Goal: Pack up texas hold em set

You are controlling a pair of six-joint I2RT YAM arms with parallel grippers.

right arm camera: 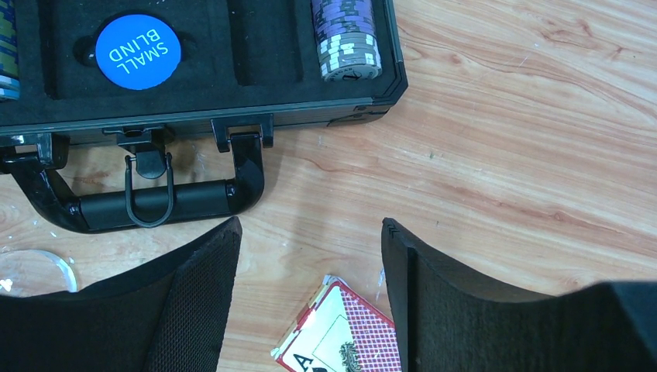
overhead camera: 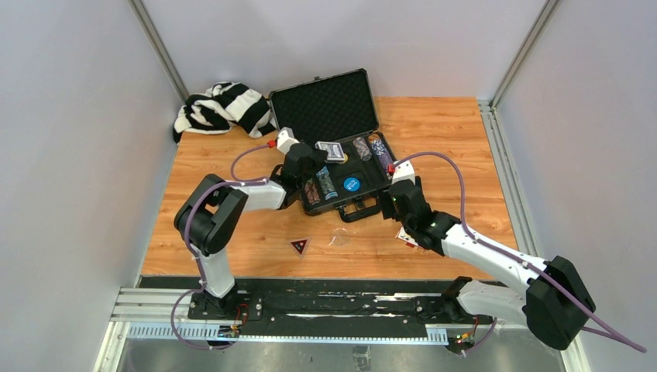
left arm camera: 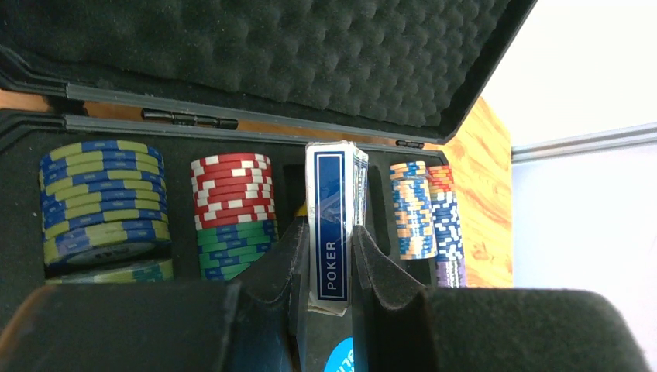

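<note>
Found the black rectangular foam-lined hard case (overhead camera: 325, 108) lying open mid-way across the wooden counter (overhead camera: 465, 132), lid tilted back. Saw the blue-backed card deck marked POKER (left arm camera: 335, 225) clamped on edge between the left jaws, over the tray. Noted multicoloured poker chip stacks (left arm camera: 232, 213) in slots and the blue round SMALL BLIND disc (right arm camera: 139, 51) in its recess. Saw the right jaws spread wide, empty, near the case handle (right arm camera: 155, 205), above a red-patterned card pack (right arm camera: 341, 333). Spotted a black-and-white striped cloth (overhead camera: 221, 107) beside the lid.

Left tool (overhead camera: 307, 167) over the open case (overhead camera: 325, 108), right tool (overhead camera: 396, 203) beside its handle (overhead camera: 358, 211).
</note>
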